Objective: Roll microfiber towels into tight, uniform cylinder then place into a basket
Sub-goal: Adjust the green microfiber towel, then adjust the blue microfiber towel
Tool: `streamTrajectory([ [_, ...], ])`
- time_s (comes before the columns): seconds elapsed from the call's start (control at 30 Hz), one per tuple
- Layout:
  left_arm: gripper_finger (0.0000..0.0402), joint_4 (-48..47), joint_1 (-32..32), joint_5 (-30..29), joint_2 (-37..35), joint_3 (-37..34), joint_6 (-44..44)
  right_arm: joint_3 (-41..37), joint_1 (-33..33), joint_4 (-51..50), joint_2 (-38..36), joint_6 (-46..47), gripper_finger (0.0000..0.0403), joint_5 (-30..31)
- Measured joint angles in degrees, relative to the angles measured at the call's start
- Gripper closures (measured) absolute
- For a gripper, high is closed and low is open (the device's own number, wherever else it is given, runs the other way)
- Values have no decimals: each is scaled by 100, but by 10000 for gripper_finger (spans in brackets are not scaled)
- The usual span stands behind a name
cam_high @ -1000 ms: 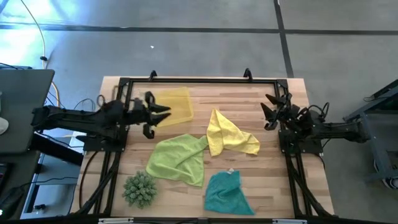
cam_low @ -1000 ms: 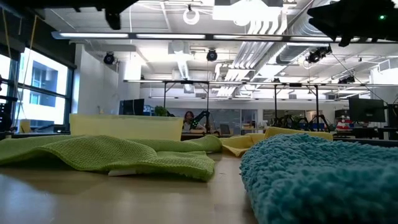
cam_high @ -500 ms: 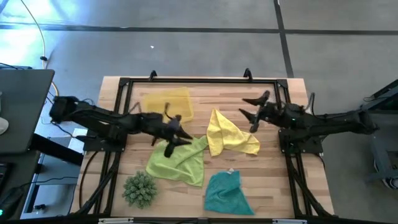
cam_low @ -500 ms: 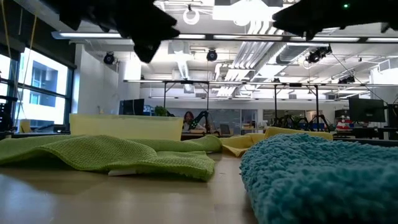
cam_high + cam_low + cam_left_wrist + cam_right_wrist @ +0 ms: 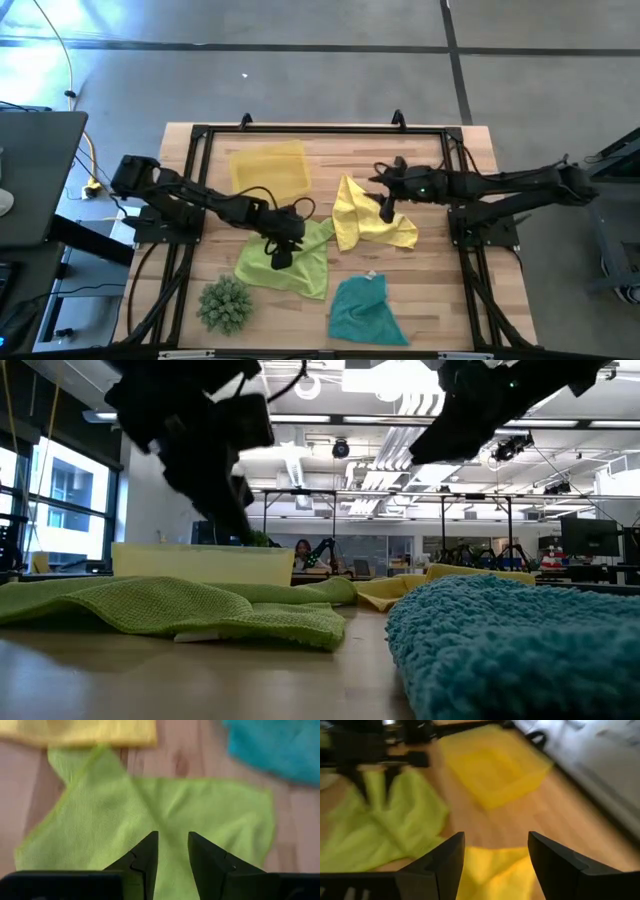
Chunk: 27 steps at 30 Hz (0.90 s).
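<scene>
progress: none rolled, basket empty upper left | towels loose mid-frame | left gripper parted over lime, empty | right gripper wide, empty

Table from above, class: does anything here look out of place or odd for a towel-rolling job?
Yes. A spiky green ball sits at the table's front left corner, beside the lime towel. It is no towel and does not belong in the basket.
</scene>
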Motion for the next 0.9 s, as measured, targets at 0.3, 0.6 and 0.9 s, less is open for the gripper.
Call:
streamTrajectory([
  [0.3, 313, -1009, -84, -83, 341, -2, 0, -2, 783, 128, 499, 629, 192, -1117],
  [0.6, 333, -2938, -105, -126, 309, 25, -33, -2, 1659, 766, 1122, 629, 192, -1137],
  [0.9, 341, -5222, -103, -485, 276, -9, -464, -4, 2184, 1504, 1674, 912, 192, -1625],
])
